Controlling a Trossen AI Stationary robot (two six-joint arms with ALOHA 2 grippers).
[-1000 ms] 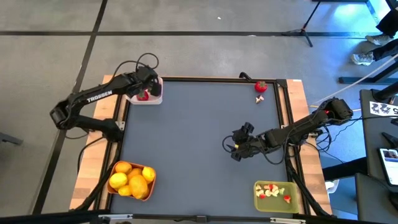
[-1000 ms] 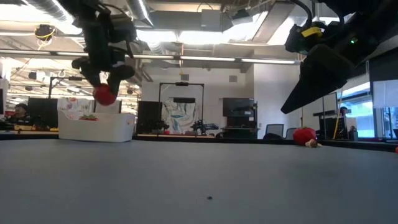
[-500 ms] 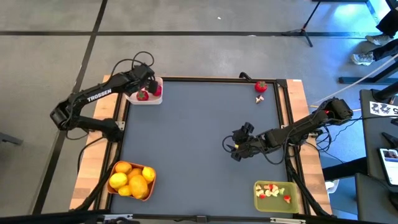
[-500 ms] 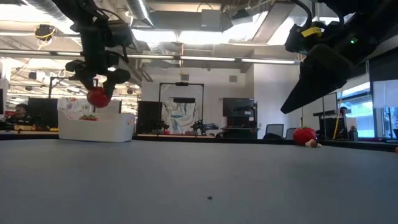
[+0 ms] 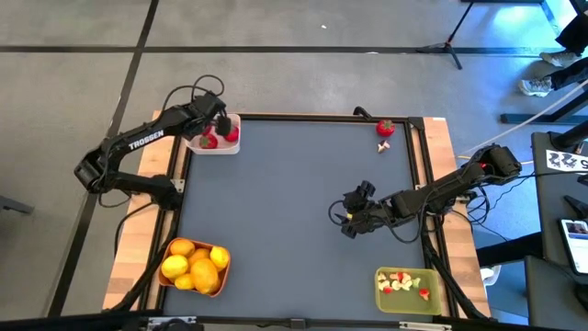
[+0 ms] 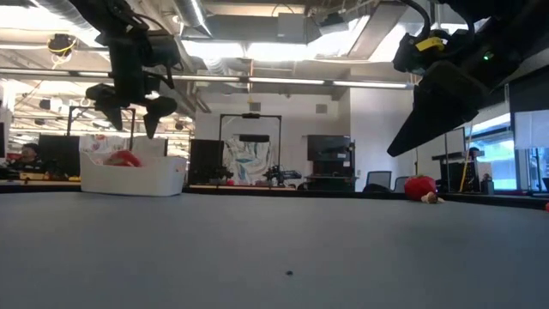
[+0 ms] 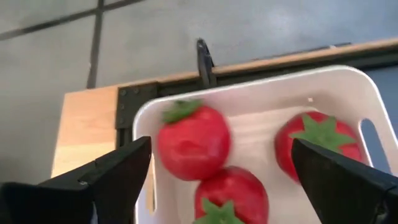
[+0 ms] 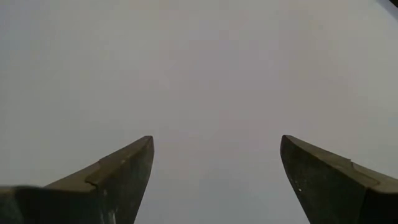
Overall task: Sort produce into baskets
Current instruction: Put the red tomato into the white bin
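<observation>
My left gripper (image 5: 215, 126) hovers open and empty above the white basket (image 5: 220, 147) at the table's far left corner. The left wrist view shows three red tomatoes (image 7: 193, 142) lying in the white basket (image 7: 348, 84), between and below my left gripper (image 7: 221, 143) fingers. In the low view my left gripper (image 6: 129, 107) hangs above the basket (image 6: 133, 178). My right gripper (image 5: 343, 221) is open and empty over the grey mat, right of centre; its wrist view (image 8: 214, 140) shows only bare mat. One more tomato (image 5: 385, 128) and a pale bit (image 5: 383, 145) lie on the mat at the far right.
An orange basket (image 5: 220, 276) with lemons and orange citrus stands at the near left corner. An olive-green basket (image 5: 432, 285) with small pale and red bits stands at the near right. The mat's middle is bare. Cables run along the table's left and right sides.
My left gripper has moved a little toward the table's left edge over the white basket and opened. The tomato it held has dropped and now lies in the basket with the others.
</observation>
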